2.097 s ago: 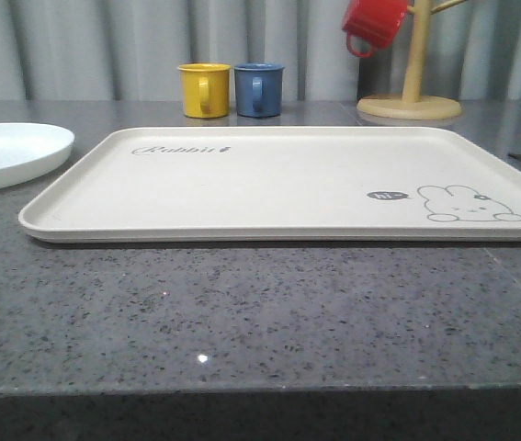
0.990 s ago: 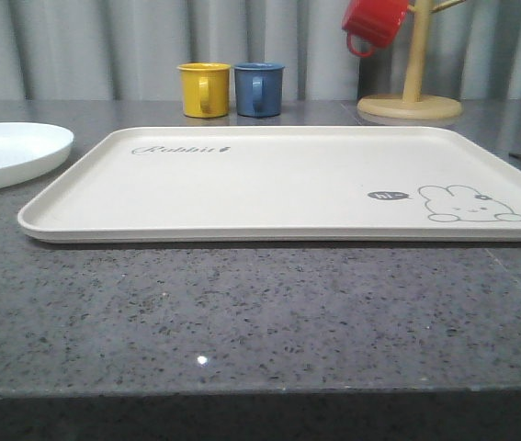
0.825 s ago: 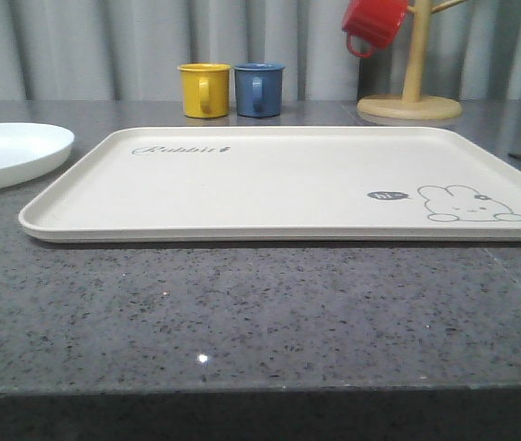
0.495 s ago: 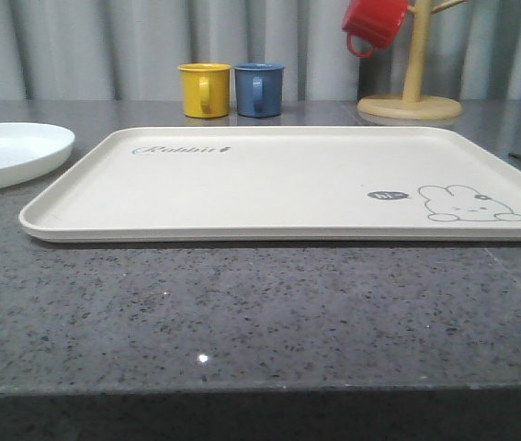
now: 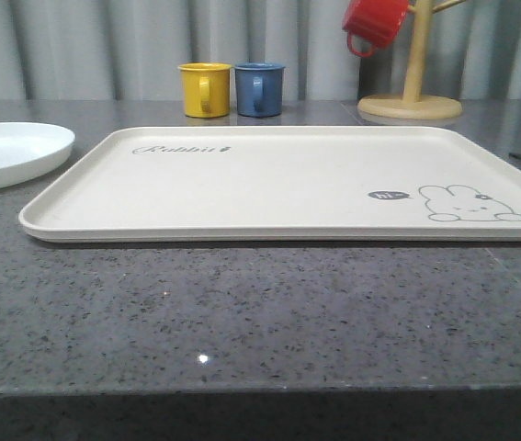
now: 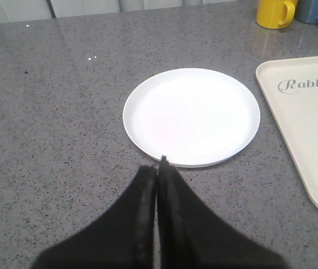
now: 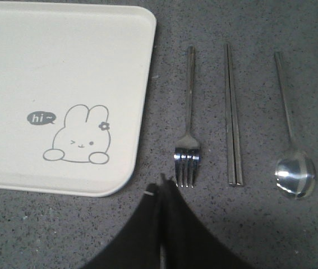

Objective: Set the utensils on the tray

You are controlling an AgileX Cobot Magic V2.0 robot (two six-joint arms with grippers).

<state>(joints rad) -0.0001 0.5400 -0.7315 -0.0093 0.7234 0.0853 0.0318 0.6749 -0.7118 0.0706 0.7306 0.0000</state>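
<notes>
The cream tray (image 5: 269, 184) with the rabbit drawing lies bare in the middle of the grey counter; its corner (image 7: 63, 67) also appears in the right wrist view. To the right of the tray a steel fork (image 7: 188, 123), a pair of chopsticks (image 7: 232, 117) and a spoon (image 7: 293, 157) lie side by side. My right gripper (image 7: 161, 188) is shut and empty, its tips just short of the fork's tines. The white plate (image 6: 191, 116) rests left of the tray, also seen as the plate (image 5: 7, 154). My left gripper (image 6: 157, 168) is shut, hovering at the plate's near rim.
A yellow mug (image 5: 204, 89) and a blue mug (image 5: 259, 88) stand behind the tray. A wooden mug tree (image 5: 412, 83) at the back right holds a red mug (image 5: 374, 23). Grey speckled counter stretches in front of the tray.
</notes>
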